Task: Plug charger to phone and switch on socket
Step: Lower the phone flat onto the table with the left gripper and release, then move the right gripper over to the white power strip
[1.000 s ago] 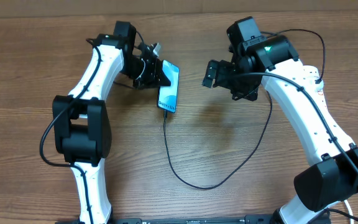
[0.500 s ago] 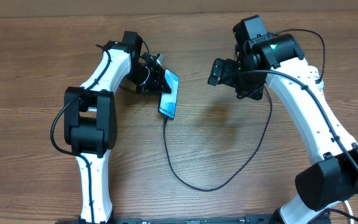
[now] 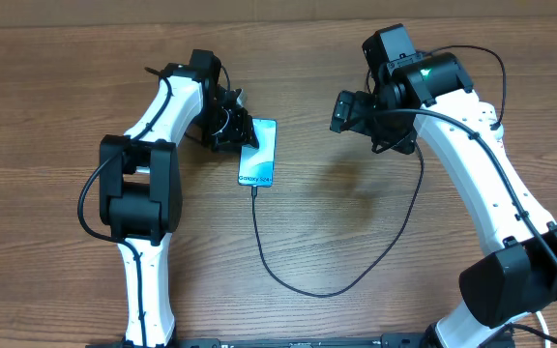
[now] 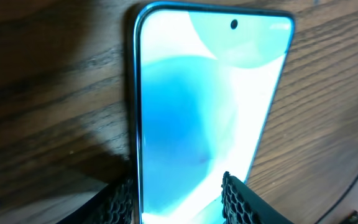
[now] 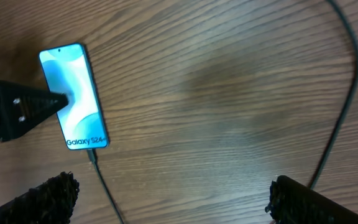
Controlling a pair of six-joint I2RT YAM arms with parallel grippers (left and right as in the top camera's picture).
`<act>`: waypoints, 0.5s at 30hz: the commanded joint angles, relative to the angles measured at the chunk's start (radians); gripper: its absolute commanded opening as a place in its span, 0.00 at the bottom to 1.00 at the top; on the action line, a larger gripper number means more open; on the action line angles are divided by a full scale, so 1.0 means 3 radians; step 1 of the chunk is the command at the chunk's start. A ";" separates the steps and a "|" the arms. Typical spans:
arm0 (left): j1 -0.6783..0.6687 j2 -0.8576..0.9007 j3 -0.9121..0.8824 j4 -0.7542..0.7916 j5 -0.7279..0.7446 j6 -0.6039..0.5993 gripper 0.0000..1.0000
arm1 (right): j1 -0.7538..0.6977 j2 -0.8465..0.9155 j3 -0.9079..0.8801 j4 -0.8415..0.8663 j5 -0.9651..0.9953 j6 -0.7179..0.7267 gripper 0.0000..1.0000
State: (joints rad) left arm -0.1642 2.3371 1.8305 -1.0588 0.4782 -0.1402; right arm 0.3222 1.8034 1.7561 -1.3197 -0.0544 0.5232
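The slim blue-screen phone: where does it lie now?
In the overhead view, the phone lies flat on the wooden table, left of centre, beside the left gripper.

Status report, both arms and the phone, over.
Left gripper open beside phone; right gripper open, empty. Cable in phone's bottom end, phone flat, screen lit. Socket not in sight.

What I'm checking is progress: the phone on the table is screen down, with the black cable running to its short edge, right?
Not quite. The phone is screen up, its blue display lit, as the right wrist view shows. The black cable does run to its short edge.
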 commanded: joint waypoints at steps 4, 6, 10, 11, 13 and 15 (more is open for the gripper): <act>-0.0014 0.0001 -0.0009 -0.0045 -0.0552 -0.0023 0.76 | -0.0041 -0.0075 0.0053 -0.0018 0.0422 0.0193 1.00; 0.0001 0.0001 -0.0005 -0.0055 -0.0559 -0.0022 0.91 | -0.0089 -0.0075 0.0053 -0.0066 0.0609 0.0350 1.00; 0.0071 -0.0037 0.0155 -0.0175 -0.0580 -0.0025 1.00 | -0.0322 -0.0075 0.0053 -0.0074 0.0692 0.0290 1.00; 0.0102 -0.0092 0.0254 -0.0226 -0.0581 -0.0051 1.00 | -0.0453 -0.0074 0.0053 -0.0061 0.0690 0.0151 1.00; 0.0155 -0.0240 0.0422 -0.0263 -0.0581 -0.0080 1.00 | -0.0708 -0.0062 0.0053 -0.0057 0.0666 -0.0018 1.00; 0.0179 -0.0403 0.0532 -0.0258 -0.0581 -0.0086 1.00 | -0.0938 -0.0046 0.0053 -0.0056 0.0530 -0.0163 1.00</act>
State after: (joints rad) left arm -0.1349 2.3127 1.9072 -1.1393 0.3359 -0.1555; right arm 0.1436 1.8034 1.7561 -1.3396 0.1120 0.5545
